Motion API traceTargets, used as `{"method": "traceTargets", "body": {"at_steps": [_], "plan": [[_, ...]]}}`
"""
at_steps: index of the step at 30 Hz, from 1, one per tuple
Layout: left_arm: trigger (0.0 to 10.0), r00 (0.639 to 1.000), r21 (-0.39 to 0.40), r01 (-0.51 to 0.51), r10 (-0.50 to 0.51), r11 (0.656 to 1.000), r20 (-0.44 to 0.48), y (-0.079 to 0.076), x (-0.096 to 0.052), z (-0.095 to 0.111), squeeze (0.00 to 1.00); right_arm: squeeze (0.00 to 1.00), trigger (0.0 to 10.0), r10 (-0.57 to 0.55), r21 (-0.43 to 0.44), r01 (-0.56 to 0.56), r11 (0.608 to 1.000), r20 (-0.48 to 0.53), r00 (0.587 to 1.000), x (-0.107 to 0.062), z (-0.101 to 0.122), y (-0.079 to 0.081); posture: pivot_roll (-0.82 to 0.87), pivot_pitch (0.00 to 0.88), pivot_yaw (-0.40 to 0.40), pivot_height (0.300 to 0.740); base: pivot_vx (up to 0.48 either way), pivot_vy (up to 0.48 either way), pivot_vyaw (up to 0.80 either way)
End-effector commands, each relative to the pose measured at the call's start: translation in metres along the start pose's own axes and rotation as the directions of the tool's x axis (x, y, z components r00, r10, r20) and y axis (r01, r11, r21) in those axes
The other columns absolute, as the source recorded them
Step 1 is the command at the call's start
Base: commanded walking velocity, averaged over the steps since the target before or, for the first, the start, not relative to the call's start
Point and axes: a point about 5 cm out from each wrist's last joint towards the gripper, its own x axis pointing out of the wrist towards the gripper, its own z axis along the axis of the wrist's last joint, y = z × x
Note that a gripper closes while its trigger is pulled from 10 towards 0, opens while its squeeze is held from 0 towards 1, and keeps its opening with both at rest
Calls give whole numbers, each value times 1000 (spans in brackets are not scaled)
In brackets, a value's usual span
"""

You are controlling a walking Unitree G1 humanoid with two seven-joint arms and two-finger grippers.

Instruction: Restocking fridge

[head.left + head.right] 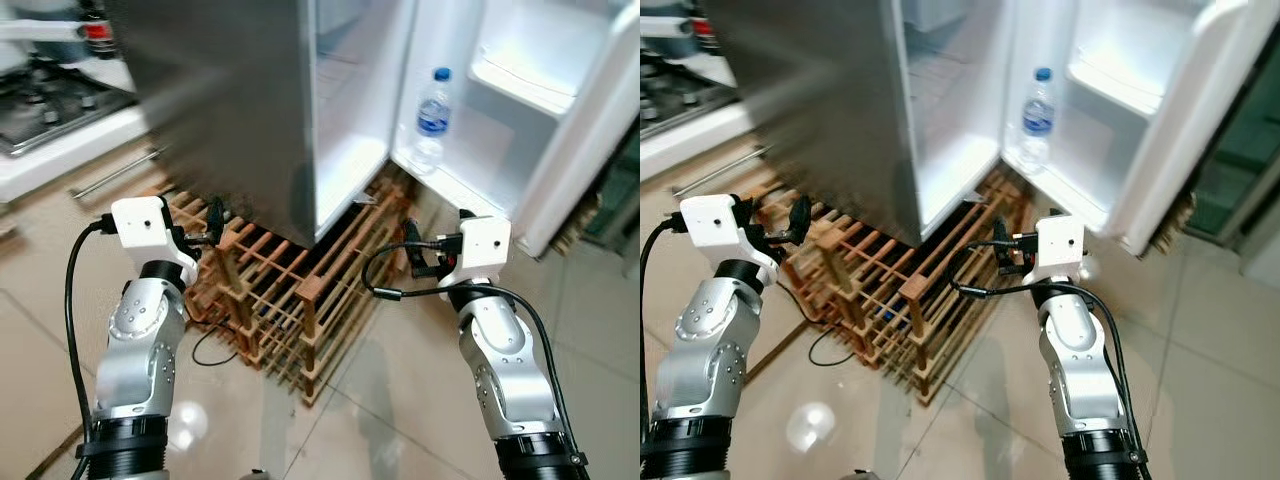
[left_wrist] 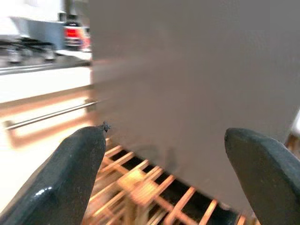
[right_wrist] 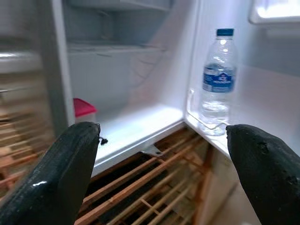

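Tiled kitchen floor (image 1: 400, 400), wooden rack (image 1: 300, 290) beneath open fridge (image 1: 250, 110) — water bottle (image 1: 432, 120) upright in door shelf (image 1: 470, 190). Left gripper (image 1: 214, 232) and right gripper (image 1: 411, 250) — both spread, empty, facing the fridge.

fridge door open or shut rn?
Open. The white fridge door is swung out wide, baring the lit white interior, and a clear plastic water bottle with a blue cap stands upright in its lowest door shelf.

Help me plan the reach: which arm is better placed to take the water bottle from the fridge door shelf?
Right, likely. The right gripper is open and faces the water bottle in the open door's shelf. The left gripper is open too, but faces the fridge's grey side.
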Motion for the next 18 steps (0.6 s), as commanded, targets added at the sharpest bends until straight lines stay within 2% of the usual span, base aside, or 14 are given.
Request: {"method": "traceTargets", "body": {"at_steps": [1, 5, 13, 18], "plan": [[10000, 1000, 17, 12, -12, 1000, -20, -9, 4, -1, 0, 0, 10000, -11, -1, 11, 1000, -12, 1000, -1, -3, -5, -69, 0, 58, 740, 0, -435, 556], [10000, 999, 18, -4, 5, 1000, -53, -12, 8, -5, 0, 0, 10000, -16, -2, 16, 1000, -14, 1000, -4, -4, -6, -85, 0, 65, 740, 0, -431, 523], [10000, 998, 23, -32, 34, 999, -62, -16, 14, -5, 0, 0, 10000, -23, -11, 22, 1000, -16, 1000, -6, -4, -8, -99, 0, 69, 740, 0, -426, 479], [10000, 995, 24, -53, 55, 998, -81, -13, 15, -8, 0, 0, 10000, -29, -7, 29, 1000, -17, 999, -6, -4, -9, -102, 0, 71, 740, 272, -392, 448]]}}
